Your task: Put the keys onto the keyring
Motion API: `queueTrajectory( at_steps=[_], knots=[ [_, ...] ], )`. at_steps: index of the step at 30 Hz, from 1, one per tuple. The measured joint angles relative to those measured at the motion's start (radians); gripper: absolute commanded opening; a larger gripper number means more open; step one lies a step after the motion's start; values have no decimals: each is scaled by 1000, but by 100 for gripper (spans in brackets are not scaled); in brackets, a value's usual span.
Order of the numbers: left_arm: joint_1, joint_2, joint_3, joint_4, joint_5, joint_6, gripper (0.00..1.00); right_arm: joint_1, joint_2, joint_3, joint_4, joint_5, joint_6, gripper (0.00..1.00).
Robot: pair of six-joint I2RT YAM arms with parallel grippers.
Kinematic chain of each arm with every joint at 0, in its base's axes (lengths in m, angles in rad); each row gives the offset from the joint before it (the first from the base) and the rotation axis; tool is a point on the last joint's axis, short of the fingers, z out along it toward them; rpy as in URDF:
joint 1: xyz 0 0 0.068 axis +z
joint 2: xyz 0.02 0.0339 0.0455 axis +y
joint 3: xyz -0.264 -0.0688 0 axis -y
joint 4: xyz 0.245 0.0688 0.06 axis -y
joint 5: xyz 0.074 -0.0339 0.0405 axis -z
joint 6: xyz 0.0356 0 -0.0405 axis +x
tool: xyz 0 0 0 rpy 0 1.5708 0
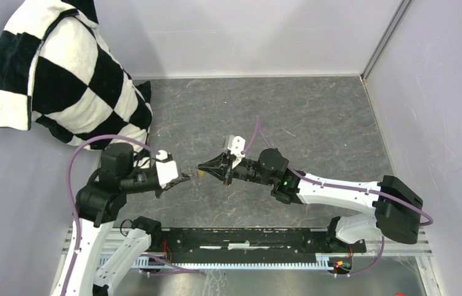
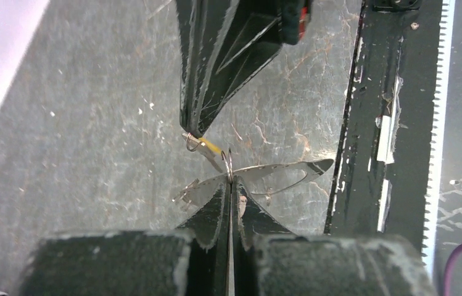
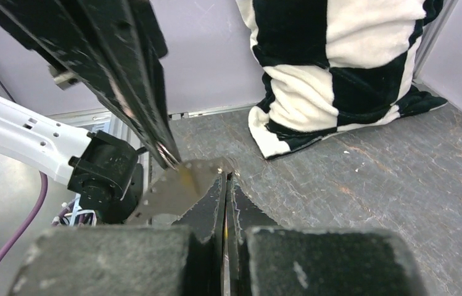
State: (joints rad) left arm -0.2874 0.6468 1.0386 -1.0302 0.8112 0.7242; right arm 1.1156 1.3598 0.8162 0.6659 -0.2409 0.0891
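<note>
Above the marbled grey bench (image 1: 314, 123), top view: left fingers (image 1: 179, 180) and right fingers (image 1: 211, 165) meet tip to tip, with the yellow key (image 1: 200, 174) between them.
Left wrist: left fingers clenched on the thin wire keyring (image 2: 227, 161), seen edge-on; right fingers pinch the yellow key.
Right wrist: the yellow key is clamped; soft checkered cushion (image 3: 339, 74) behind.

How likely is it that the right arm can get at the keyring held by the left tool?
Probably yes: the right tool, shut on the yellow key, sits tip to tip with the left tool pinching the keyring; nothing else shows between them.
</note>
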Motion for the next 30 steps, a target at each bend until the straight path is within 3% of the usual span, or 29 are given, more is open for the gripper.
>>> queueTrajectory(
  at_steps=[21,30],
  knots=[
    [0,-193,-80,11,137,647,2,-50,-211,-130,-14,-98,0,0],
    [0,-212,-88,12,187,789,2,-83,-257,-142,-119,-97,-40,0]
  ],
)
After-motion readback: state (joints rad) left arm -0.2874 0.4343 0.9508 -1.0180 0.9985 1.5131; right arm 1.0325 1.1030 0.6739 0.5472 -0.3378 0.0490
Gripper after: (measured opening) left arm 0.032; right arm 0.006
